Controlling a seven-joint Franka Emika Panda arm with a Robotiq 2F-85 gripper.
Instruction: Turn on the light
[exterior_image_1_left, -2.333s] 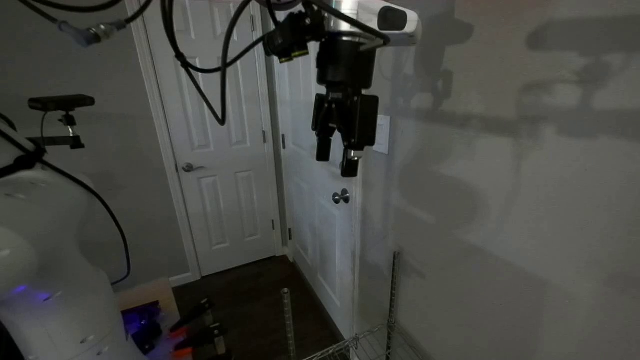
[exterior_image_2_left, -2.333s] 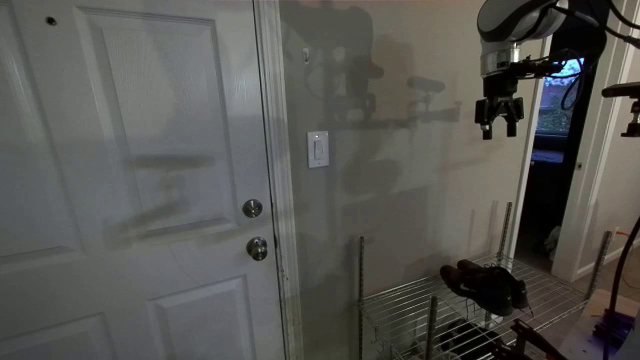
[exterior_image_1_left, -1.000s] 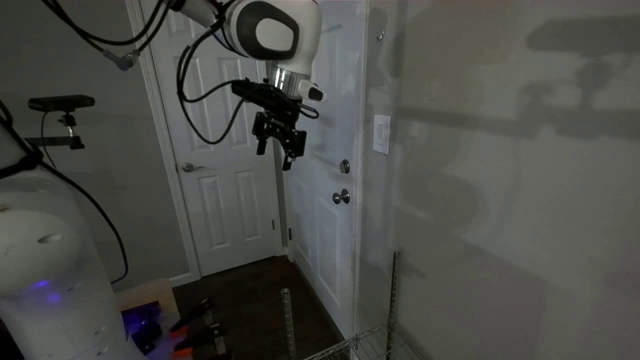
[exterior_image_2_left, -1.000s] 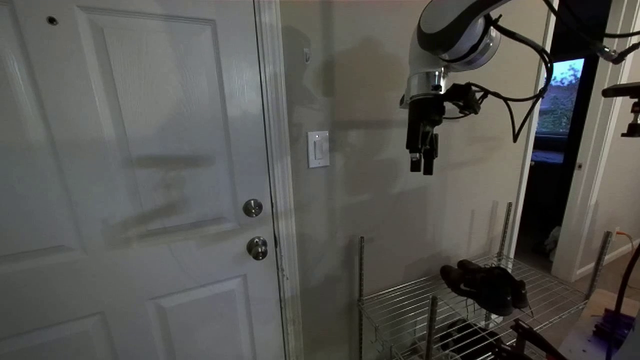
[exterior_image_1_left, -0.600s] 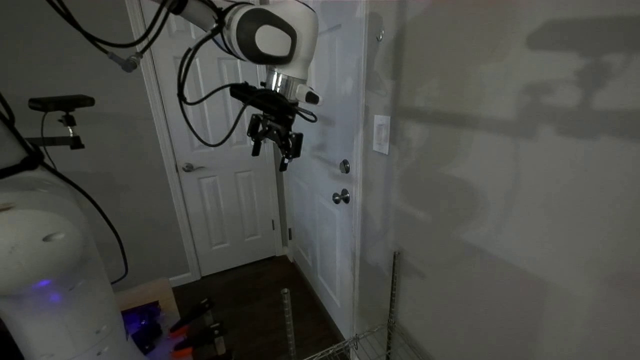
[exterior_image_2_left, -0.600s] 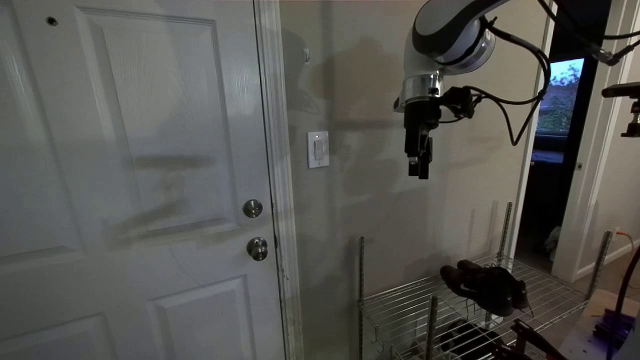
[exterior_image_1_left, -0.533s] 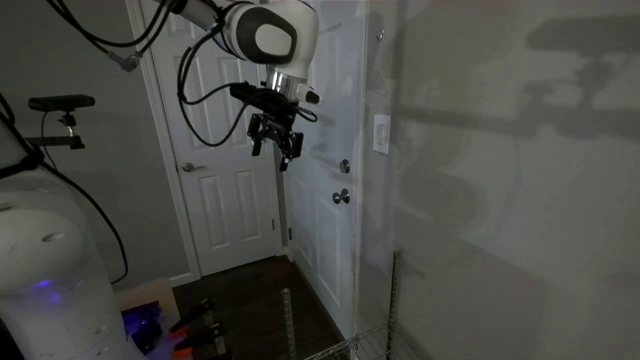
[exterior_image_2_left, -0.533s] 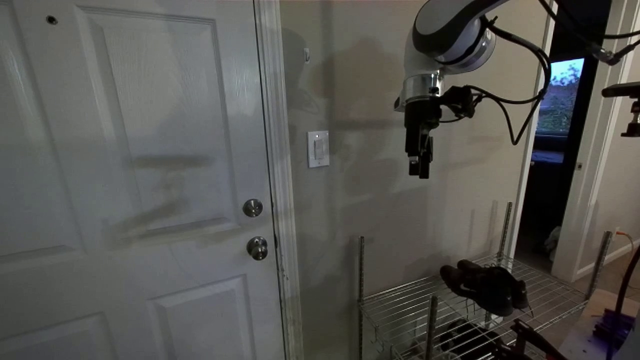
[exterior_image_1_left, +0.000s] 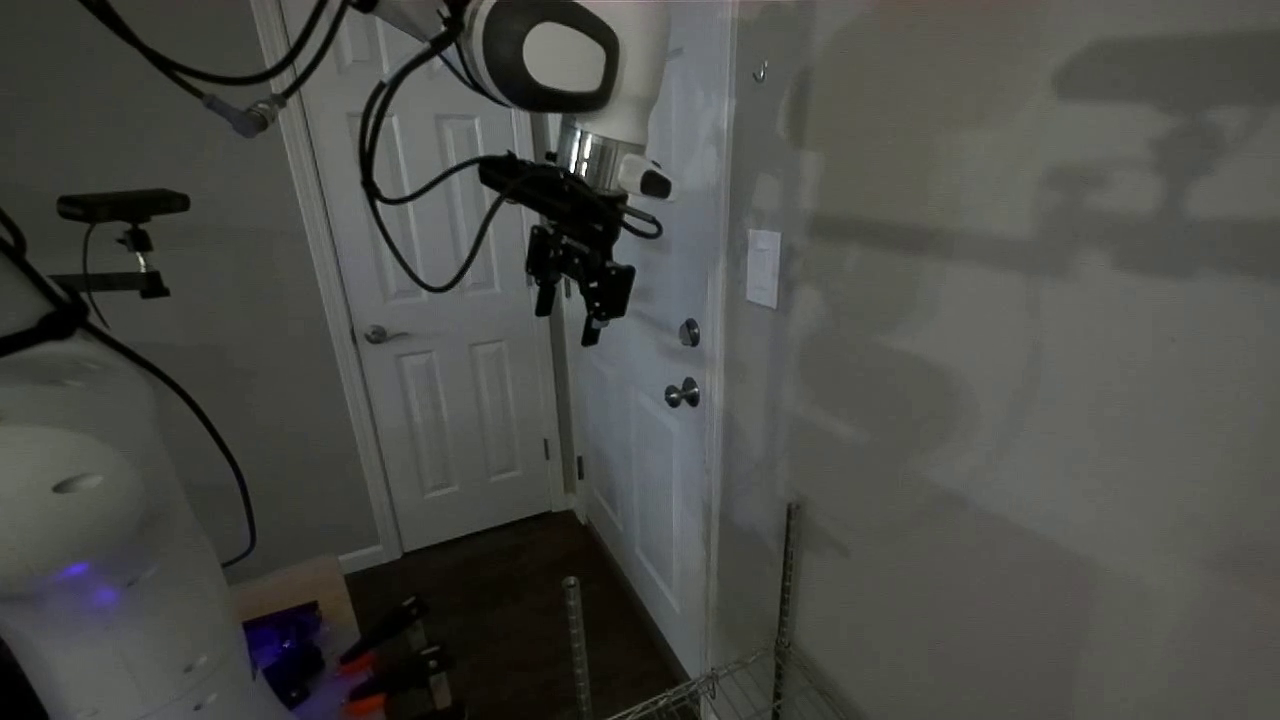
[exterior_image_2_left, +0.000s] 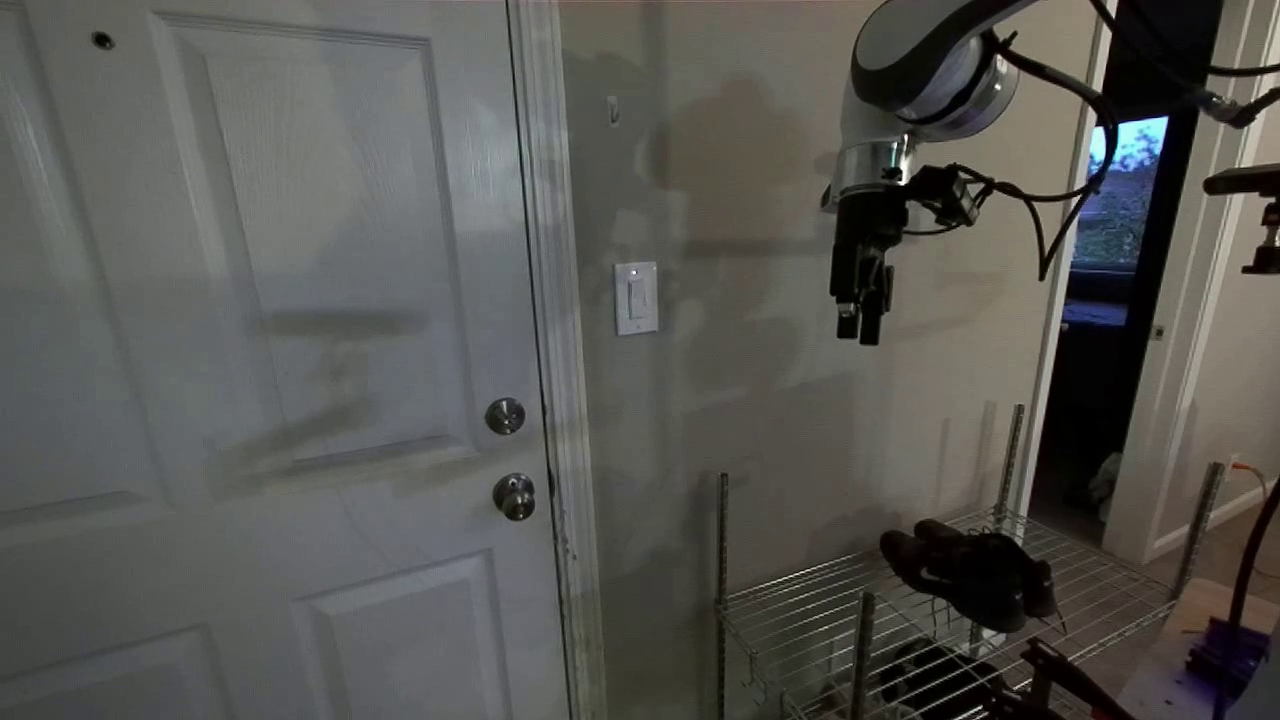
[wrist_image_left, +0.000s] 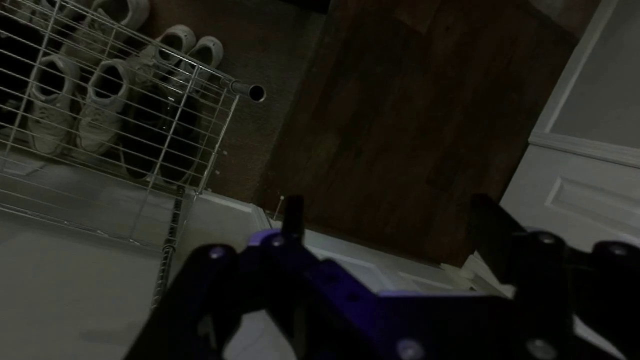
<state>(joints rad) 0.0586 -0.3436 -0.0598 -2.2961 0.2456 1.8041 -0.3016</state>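
The light switch is a small pale upright wall plate beside the door frame. It shows in both exterior views (exterior_image_1_left: 763, 268) (exterior_image_2_left: 636, 299) and is not in the wrist view. No lamp is in view. My gripper is black and points downward in both exterior views (exterior_image_1_left: 568, 318) (exterior_image_2_left: 858, 328). It is apart from the switch, to the left of it in one picture and to the right in the other. In the wrist view the fingers (wrist_image_left: 388, 205) are wide apart with nothing between them; dark floor shows beyond.
The white door (exterior_image_2_left: 330, 330) has a deadbolt (exterior_image_2_left: 505, 416) and a round knob (exterior_image_2_left: 514, 497). A wire rack (exterior_image_2_left: 800, 600) with upright posts and dark shoes (exterior_image_2_left: 975, 575) stands below my gripper along the wall. A small hook (exterior_image_1_left: 761, 71) is above the switch.
Over two seconds the arm has swung and the gripper has turned, uncovering the edge of the switch in an exterior view. In the last half second the gripper has shifted slightly right in both exterior views.
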